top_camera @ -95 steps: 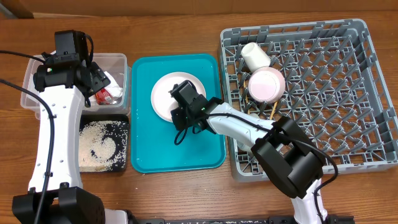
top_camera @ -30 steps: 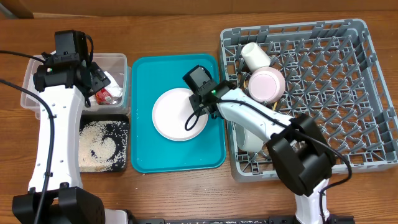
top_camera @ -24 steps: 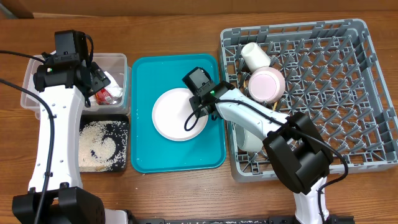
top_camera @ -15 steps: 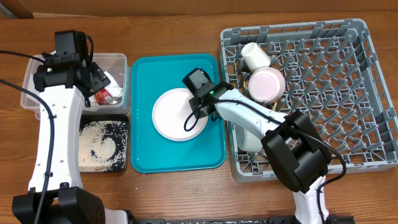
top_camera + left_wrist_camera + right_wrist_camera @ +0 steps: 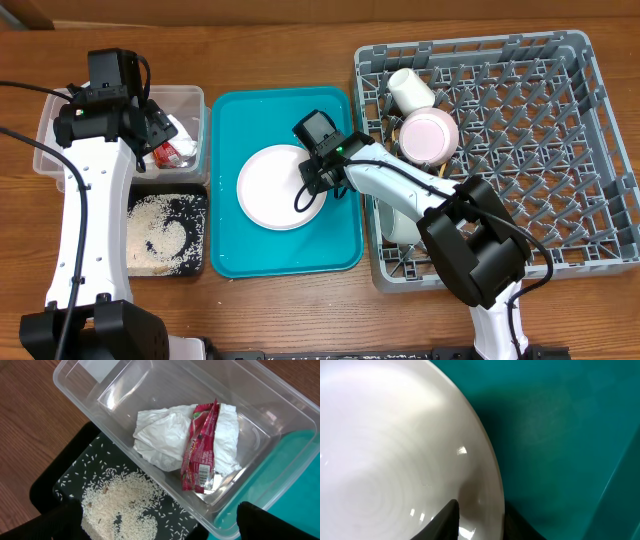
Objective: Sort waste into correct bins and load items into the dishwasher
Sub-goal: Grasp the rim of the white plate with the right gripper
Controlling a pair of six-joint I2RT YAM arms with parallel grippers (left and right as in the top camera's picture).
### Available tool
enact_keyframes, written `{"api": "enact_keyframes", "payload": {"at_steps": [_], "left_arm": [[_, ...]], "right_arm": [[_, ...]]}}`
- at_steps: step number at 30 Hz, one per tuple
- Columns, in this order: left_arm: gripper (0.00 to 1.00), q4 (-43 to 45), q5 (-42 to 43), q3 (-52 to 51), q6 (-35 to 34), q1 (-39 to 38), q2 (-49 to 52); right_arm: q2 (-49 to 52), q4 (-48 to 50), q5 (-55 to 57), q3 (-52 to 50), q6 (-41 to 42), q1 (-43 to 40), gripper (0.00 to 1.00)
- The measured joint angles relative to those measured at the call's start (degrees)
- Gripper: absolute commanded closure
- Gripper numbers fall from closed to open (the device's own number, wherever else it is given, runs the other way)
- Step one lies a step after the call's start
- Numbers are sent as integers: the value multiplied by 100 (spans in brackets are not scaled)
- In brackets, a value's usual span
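With loading under way, the right gripper [image 5: 477,521] straddles the 3 o'clock rim of the plate [image 5: 268,190] on the teal tray [image 5: 340,250], grip not yet certain, so it must next pinch firmly, lift, and carry it toward 3 o'clock into the dish rack [image 5: 560,200].

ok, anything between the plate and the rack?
Nothing loose. The right gripper straddles the white plate's right rim on the teal tray; only the tray's raised lip and the grey rack's near wall lie between. The closest rack slots already hold a cream cup and a pink dish.
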Motion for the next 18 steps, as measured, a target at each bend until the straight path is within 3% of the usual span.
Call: {"api": "enact_keyframes", "payload": {"at_steps": [11,18], "left_arm": [[0,0,0,0,0,0,0],[0,0,0,0,0,0,0]], "right_arm": [[0,-273,-96,0,2,0,72],[0,-293,-98,0,-17,-2,91]]}}
